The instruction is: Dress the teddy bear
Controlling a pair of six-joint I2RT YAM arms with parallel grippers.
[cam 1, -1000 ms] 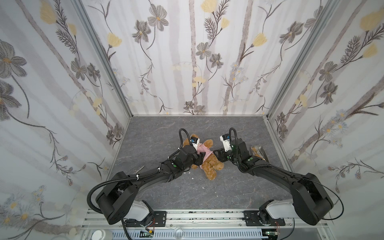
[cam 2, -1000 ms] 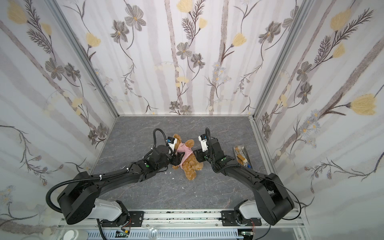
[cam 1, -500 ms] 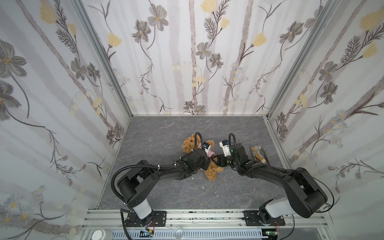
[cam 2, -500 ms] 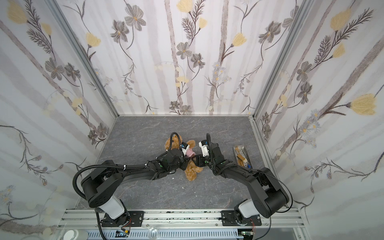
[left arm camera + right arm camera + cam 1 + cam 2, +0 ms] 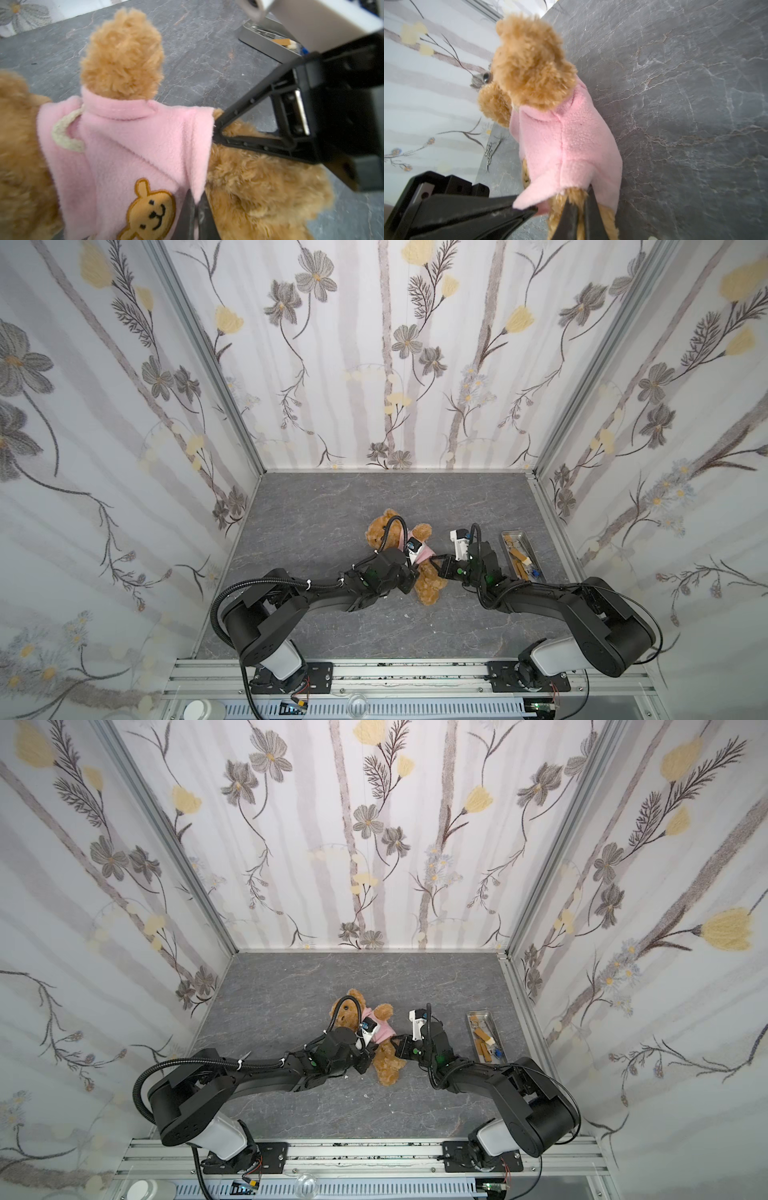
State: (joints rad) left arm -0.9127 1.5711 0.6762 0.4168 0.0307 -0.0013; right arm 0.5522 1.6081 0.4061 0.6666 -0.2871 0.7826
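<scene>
Bear: your teddy bear (image 5: 430, 591) lies on the tabletop (image 5: 332, 510) with its trunk between the two pairs of pincer tips, which face each other across it.
Garment: the pink hoodie (image 5: 128, 145) is on the trunk, and one plush arm is out through a sleeve. The hem sits right at both sets of tips.
Left pincer (image 5: 195, 205): pressed together on the hoodie's hem, just beside the bear-face patch (image 5: 149, 209).
Right pincer (image 5: 579, 207): also pressed together. It appears to nip the hem on the opposite flank, and some fur may be caught with it.
Handling: expect a light, soft, squashy toy that slides on the tabletop rather than resisting you. The fleece looks stretchy and grippy, not fragile.
Where to hold: take the fabric edge, not the plush. Draw both sides evenly toward the legs, or the bear will likely twist or drag along.
Since a second ago: both pincers were part-spread and have now closed. Both have also shifted down the body toward the legs. The bear's head sits about where it was.
Tray: the metal tray (image 5: 257, 42) stands beyond the right pincer, well apart from the bear.
</scene>
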